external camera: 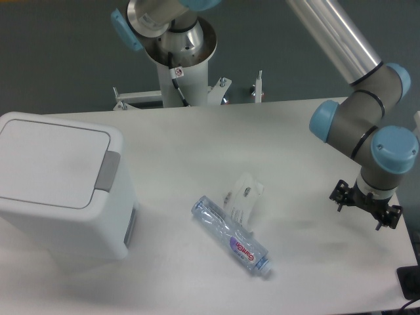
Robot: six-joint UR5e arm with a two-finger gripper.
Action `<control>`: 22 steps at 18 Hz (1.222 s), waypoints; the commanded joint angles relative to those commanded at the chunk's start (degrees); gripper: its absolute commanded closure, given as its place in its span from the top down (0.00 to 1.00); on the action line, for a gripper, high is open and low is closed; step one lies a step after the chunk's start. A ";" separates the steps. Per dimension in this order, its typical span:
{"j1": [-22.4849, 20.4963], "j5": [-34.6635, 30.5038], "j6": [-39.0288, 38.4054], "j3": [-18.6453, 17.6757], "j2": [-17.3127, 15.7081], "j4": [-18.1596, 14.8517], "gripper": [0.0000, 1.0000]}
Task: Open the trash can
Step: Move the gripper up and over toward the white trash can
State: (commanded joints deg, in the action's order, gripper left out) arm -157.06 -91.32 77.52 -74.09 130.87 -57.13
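Observation:
The trash can (65,190) is a big white boxy bin standing at the table's left side. Its flat lid (49,157) lies down flat, with a grey push tab (109,171) at the lid's right edge. My gripper (366,205) hangs far off at the table's right edge, below the blue-capped wrist. It shows black under the wrist, and its open fingers can be made out. It touches nothing.
A clear plastic bottle (231,236) lies on its side in the middle of the white table (302,269). A small crumpled white wrapper (244,196) sits just behind it. The arm's base (177,52) stands at the table's back edge.

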 joint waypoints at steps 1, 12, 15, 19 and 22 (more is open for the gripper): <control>0.00 -0.09 0.00 -0.17 0.00 0.35 1.00; 0.53 4.57 -10.00 -2.11 -1.84 2.81 1.00; 1.40 5.01 -13.87 -3.69 -2.28 2.64 1.00; 1.84 6.84 -17.31 -3.78 -4.83 2.55 1.00; 2.11 12.29 -23.35 -3.87 -6.85 2.20 1.00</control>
State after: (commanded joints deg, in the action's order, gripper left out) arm -154.95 -79.03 54.17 -77.96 124.02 -54.93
